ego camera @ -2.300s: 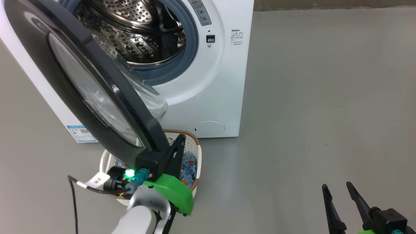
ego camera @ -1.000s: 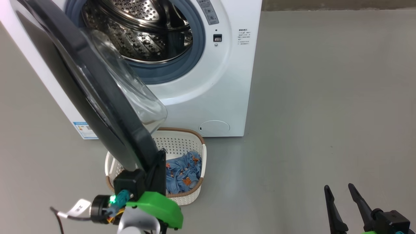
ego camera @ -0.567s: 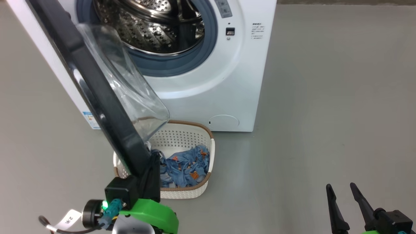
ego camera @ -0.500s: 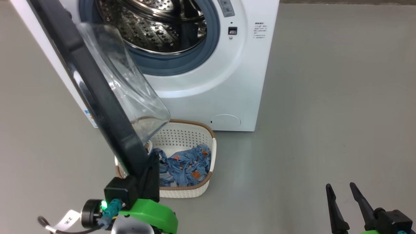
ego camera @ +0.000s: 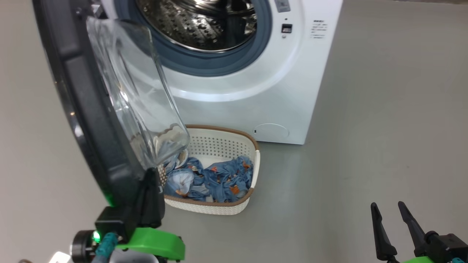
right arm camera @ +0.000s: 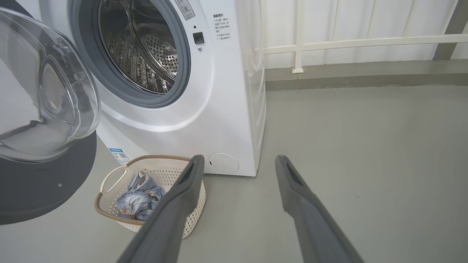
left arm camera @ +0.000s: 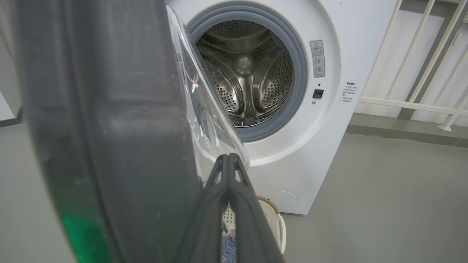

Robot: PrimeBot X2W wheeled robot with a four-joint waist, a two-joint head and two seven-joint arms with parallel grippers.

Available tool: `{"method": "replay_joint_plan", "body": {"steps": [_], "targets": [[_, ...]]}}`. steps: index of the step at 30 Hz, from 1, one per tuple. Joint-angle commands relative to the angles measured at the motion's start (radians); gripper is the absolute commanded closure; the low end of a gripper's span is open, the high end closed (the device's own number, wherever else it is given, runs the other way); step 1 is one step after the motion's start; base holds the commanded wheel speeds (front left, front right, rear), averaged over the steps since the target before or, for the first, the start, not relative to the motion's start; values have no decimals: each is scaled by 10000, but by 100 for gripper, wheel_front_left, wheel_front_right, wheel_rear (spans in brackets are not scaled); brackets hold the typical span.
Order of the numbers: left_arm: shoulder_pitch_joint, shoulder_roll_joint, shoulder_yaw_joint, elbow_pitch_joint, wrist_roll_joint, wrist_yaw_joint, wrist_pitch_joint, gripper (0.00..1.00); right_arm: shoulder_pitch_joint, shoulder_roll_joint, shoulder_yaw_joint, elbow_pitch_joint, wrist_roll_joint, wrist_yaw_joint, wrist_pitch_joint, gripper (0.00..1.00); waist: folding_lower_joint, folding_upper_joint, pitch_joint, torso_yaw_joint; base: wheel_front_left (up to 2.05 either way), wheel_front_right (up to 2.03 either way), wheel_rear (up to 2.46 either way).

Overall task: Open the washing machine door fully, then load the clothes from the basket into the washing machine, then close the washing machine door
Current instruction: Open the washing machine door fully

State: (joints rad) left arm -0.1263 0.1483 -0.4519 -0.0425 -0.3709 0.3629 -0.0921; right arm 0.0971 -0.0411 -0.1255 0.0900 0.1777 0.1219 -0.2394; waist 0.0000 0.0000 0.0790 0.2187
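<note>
The washing machine (ego camera: 263,91) stands open, its steel drum (ego camera: 204,22) bare. The washing machine door (ego camera: 84,120), black-rimmed with a clear glass bowl (ego camera: 139,98), hangs swung out to the left. My left gripper (ego camera: 149,175) is shut, its fingers lying against the door's lower inner edge; in the left wrist view its tips (left arm camera: 228,159) meet beside the rim (left arm camera: 109,128). The basket (ego camera: 256,160) sits on the floor before the machine with the blue printed clothes (ego camera: 223,179) inside. My right gripper (ego camera: 389,212) hangs open at the lower right, empty, and its wrist view (right arm camera: 237,160) faces the basket (right arm camera: 113,179).
Grey floor stretches wide to the right of the machine. A white railing (right arm camera: 329,44) and a wall run behind it. The door's glass bowl (right arm camera: 47,91) overhangs the basket's left side.
The door has swung further open, away from the drum, with my shut left gripper staying against its edge. The head view has shifted, and more of the basket shows. My right gripper has moved a little.
</note>
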Motion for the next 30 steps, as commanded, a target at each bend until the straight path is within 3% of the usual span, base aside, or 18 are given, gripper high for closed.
{"method": "replay_joint_plan", "body": {"steps": [1,19,30], "targets": [[-146,303,608,-285,-6,220,-145,100,-367,-91,206,-288,-115,88,-71,0,0,0,87,171,0,0,0],[-15,1084,2593,129,-688,586,-1094,100,-431,-91,128,-793,-357,88,231,0,0,0,429,509,0,0,0],[-617,1664,3975,1162,-1307,245,-1505,100,-611,-91,70,-1215,-517,88,415,0,0,0,1089,504,0,0,0]]}}
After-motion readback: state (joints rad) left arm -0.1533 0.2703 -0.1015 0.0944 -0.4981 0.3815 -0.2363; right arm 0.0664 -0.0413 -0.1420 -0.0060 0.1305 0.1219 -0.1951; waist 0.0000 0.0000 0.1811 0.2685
